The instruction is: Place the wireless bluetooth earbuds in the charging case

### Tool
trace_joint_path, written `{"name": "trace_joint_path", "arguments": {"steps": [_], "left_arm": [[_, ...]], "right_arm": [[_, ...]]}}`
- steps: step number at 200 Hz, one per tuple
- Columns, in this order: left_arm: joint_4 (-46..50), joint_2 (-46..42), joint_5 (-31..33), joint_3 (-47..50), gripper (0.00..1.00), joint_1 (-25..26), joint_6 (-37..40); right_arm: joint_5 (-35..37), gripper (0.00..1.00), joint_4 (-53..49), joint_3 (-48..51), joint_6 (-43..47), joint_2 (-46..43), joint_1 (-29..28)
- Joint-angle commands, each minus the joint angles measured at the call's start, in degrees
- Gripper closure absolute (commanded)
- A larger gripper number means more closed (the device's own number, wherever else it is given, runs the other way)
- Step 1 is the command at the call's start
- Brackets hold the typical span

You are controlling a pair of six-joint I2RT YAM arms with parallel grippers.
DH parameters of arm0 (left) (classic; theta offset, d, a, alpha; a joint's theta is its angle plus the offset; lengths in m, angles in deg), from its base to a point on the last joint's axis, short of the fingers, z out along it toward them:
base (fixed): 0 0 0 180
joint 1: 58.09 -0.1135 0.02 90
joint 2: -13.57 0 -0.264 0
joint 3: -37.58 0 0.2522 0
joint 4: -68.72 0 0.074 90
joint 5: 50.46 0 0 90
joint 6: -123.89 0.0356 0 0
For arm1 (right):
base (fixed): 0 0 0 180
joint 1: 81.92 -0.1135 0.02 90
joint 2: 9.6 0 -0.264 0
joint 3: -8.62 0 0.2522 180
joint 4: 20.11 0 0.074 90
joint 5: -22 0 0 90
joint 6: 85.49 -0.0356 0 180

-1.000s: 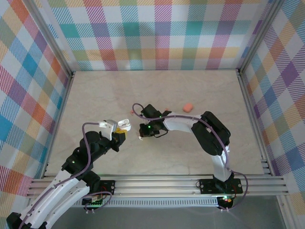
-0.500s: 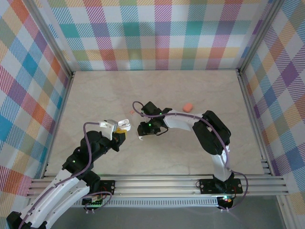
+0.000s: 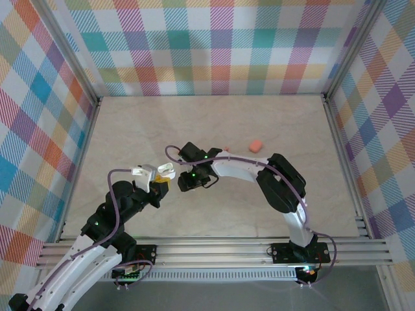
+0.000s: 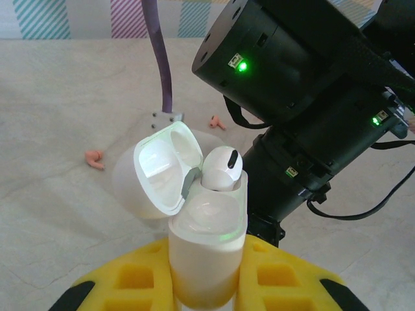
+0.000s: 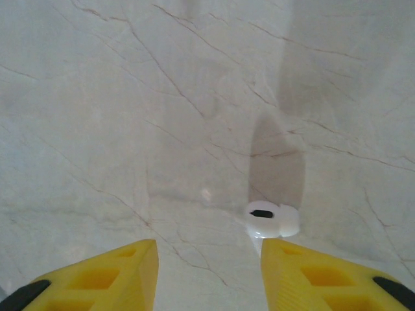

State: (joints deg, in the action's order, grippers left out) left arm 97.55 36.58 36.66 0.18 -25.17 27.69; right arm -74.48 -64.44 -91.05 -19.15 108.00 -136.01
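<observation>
We are pinching the open white case in our left end effector, one white earbud sitting in it. Our right end effector is spread above the bench, a second white earbud just beside it. Two pink earbuds are lying loose.

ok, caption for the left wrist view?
Left gripper holding the open white charging case, one white earbud sitting in it, two pinkish earbuds on the table behind.

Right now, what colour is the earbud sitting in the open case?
White earbud; clearest from the left wrist view.
</observation>
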Motion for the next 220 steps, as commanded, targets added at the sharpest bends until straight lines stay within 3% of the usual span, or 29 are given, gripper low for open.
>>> {"name": "trace_joint_path", "arguments": {"steps": [1,220], "left_arm": [[-0.17,-0.93,-0.01,0.53,1.00,0.30,-1.79],[4.62,-5.95,1.05,1.62,1.00,0.30,-2.50]], "right_arm": [[3.20,0.54,-3.91,-1.64,2.68,0.48,-0.23],[6.48,0.52,-15.04,-13.91,3.89,10.68,-1.86]]}}
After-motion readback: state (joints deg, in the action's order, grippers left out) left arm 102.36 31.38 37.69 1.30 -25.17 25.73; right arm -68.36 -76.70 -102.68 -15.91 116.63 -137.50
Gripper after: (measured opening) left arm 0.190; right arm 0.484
